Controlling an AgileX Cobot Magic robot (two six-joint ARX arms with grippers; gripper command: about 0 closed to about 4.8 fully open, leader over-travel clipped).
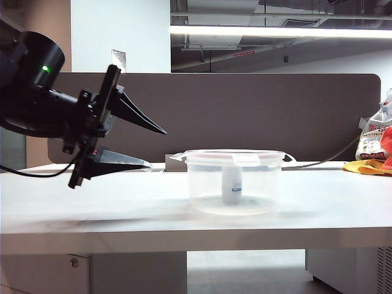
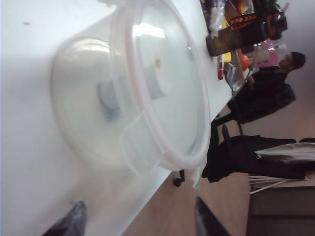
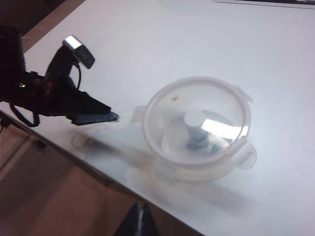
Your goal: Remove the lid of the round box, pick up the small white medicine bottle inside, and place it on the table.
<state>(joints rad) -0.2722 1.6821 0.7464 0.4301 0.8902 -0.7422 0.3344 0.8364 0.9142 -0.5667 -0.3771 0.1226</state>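
Likely an office: white desk [image 1: 153,214], grey-brown partition panel [image 1: 245,116], strip ceiling light [image 1: 275,30], blurred seated person [image 2: 275,88].

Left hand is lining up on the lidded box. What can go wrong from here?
1. The lid sits flat on the round box, clip tabs sticking out. The open left hand, short of the rim and beside it, may push the light box along the table rather than lift the lid.
2. The small white medicine bottle stands upright inside; a shove could topple it.
3. The right hand hangs above the table edge near the box, jaws shut and empty.
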